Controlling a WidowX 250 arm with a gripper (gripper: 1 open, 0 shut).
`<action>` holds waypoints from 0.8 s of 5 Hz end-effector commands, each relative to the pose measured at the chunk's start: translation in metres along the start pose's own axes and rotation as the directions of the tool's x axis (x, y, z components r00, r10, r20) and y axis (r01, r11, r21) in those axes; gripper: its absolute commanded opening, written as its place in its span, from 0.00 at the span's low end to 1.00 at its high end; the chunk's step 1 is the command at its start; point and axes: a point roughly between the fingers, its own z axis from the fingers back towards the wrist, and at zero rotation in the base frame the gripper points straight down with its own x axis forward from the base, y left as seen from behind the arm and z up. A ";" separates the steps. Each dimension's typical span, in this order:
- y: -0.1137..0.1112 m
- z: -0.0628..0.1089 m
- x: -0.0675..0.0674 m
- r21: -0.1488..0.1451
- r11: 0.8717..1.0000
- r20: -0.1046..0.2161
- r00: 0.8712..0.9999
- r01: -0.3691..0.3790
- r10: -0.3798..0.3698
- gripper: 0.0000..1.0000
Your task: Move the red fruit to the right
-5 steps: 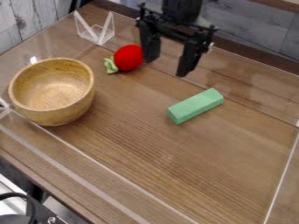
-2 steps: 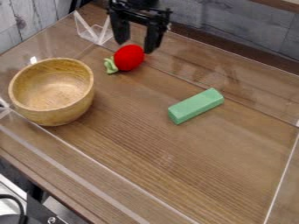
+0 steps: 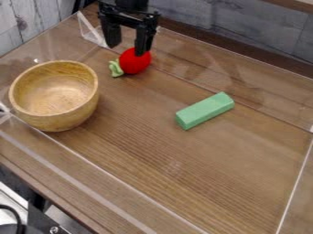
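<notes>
The red fruit (image 3: 134,62) is small, round and matte, with a green leafy cap on its left end. It lies on the wooden table near the back, left of centre. My gripper (image 3: 127,43) is black and hangs just above and behind the fruit. Its two fingers are spread apart, one toward each side of the fruit's top. It holds nothing.
A wooden bowl (image 3: 54,93) stands at the left. A green rectangular block (image 3: 204,111) lies right of centre. A clear triangular stand (image 3: 98,30) is at the back left. Low clear walls (image 3: 146,210) edge the table.
My gripper has moved left across the back of the table, from right of the fruit to directly above it. The fruit, bowl and block have not moved.
</notes>
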 end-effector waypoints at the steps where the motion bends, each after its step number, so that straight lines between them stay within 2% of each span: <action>1: 0.010 0.012 0.009 0.010 1.000 0.064 0.998 -0.004 0.003 1.00; 4: 0.014 0.003 0.018 -0.033 0.999 0.102 0.995 0.004 -0.001 1.00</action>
